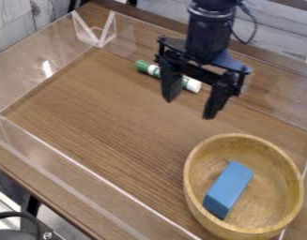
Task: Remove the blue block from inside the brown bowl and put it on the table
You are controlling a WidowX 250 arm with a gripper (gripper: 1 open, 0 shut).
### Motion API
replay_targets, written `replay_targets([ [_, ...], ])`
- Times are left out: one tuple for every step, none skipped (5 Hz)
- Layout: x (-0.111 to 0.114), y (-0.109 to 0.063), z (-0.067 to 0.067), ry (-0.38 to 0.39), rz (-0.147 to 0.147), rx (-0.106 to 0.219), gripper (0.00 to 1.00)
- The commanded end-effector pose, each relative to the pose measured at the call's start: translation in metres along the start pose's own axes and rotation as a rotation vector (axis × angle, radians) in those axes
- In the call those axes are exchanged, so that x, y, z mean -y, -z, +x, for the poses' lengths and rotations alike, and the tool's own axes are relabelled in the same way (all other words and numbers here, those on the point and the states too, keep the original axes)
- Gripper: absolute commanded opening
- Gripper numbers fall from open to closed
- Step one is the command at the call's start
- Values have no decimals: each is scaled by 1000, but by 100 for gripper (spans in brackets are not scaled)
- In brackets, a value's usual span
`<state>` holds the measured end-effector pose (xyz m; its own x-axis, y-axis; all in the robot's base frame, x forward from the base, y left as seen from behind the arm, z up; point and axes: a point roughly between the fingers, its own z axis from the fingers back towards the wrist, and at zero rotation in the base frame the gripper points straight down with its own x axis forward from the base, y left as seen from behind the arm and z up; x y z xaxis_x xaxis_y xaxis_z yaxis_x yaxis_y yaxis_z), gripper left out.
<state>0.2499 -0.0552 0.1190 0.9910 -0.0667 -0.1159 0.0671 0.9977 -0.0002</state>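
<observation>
The blue block (pixel 228 188) lies flat inside the brown bowl (pixel 205 156) at the near right of the table (pixel 105 122). My gripper (pixel 193 98) hangs over the tabletop up and left of the bowl, pointing down. Its two black fingers (pixel 217 98) stand wide apart with nothing between them. It touches neither bowl nor block.
A green-and-white marker (pixel 160 74) lies behind the gripper, partly hidden by the finger on the picture's left. Low clear acrylic walls (pixel 43 67) ring the table, with a folded clear piece (pixel 93 30) at the far left corner.
</observation>
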Motion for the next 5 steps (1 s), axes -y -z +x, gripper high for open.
replay_targets([
  [12, -11, -7, 6, -6, 46, 100],
  [25, -9, -16, 20, -4, 53, 100],
  [43, -4, -24, 43, -4, 70, 100],
  [58, 3, -31, 52, -5, 83, 100],
  [67, 14, -35, 69, -8, 97, 100],
])
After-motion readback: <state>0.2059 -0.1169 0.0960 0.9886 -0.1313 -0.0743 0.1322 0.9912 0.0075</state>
